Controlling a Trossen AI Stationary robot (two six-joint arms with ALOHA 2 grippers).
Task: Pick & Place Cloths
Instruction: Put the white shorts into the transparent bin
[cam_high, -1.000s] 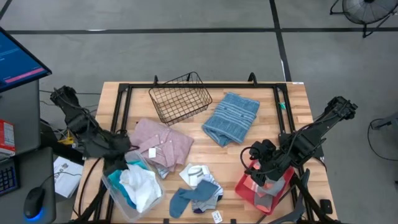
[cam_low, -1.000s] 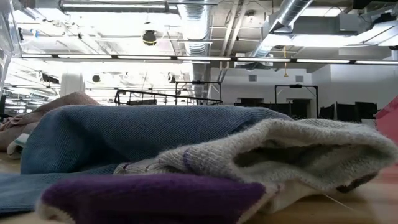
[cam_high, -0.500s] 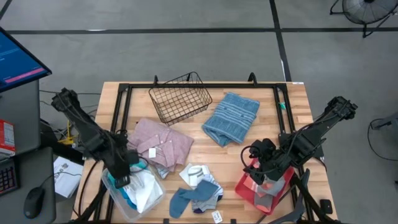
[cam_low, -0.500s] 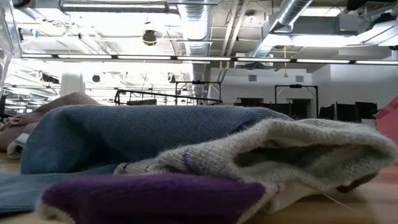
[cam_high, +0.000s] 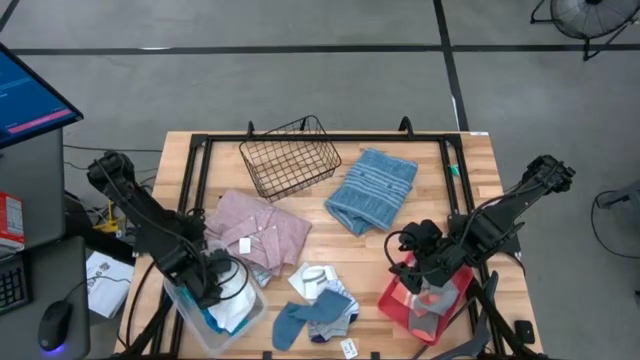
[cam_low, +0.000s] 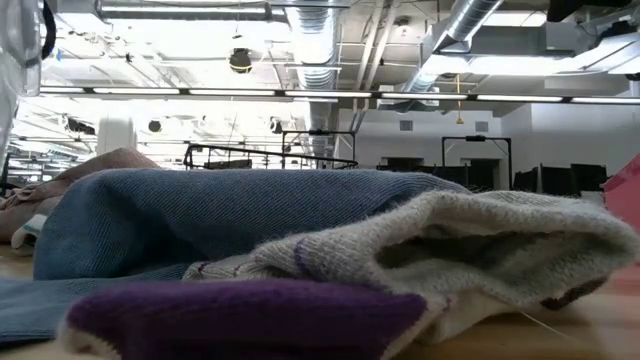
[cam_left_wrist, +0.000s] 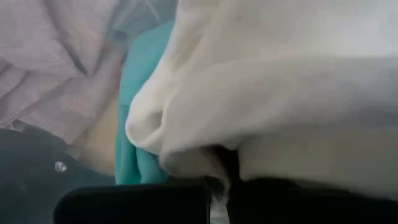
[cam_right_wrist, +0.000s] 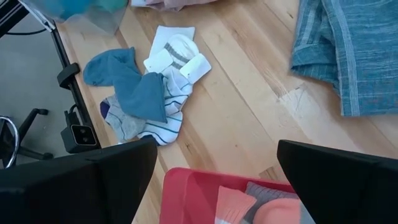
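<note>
Left gripper (cam_high: 207, 290), jaws shut, presses into the white cloth (cam_left_wrist: 273, 87) in the near-left clear bin (cam_high: 182, 312); the turquoise cloth (cam_left_wrist: 140, 93) beneath may snag and lift along.

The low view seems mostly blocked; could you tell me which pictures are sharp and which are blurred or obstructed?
High view: sharp and evenly lit. Low view: socks fill the foreground, bright ceiling lights behind. Left wrist view: white cloth pressed close, soft and blurred. Right wrist view: clear, fingers dark.
</note>
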